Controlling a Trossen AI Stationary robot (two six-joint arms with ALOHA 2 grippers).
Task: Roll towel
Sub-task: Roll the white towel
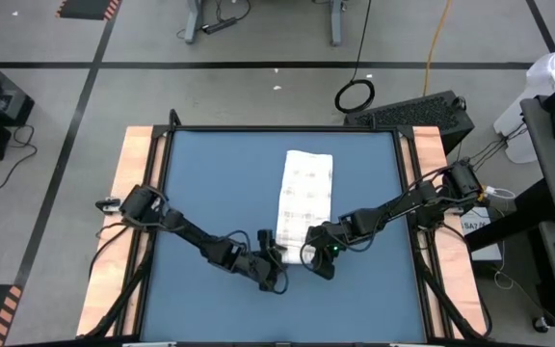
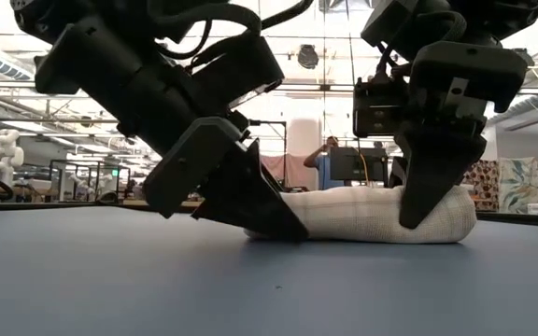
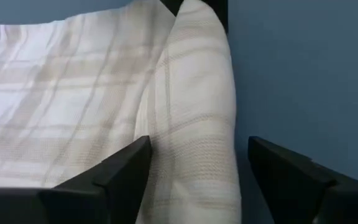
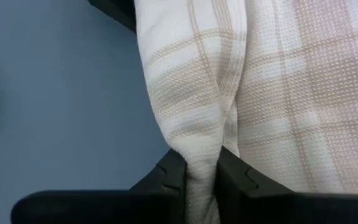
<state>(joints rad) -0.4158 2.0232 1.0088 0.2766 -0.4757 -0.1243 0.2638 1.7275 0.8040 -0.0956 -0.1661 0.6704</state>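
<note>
Towel (image 1: 304, 198) lies lengthwise mid-worktop (image 1: 210, 193), near end turned up into short roll. Both grippers meet at that rolled end. Left gripper (image 3: 194, 171): jaws apart, straddling roll's edge, cloth between them unpinched. Right gripper (image 4: 201, 177): jaws clamped on fold of towel, fabric pinched tight between them. Person stands far behind worktop, beyond roll.

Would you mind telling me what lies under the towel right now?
The towel lies on the blue table, its near end rolled. The right gripper pinches that roll; the left gripper straddles it, open. Anything beneath the cloth is covered.
</note>
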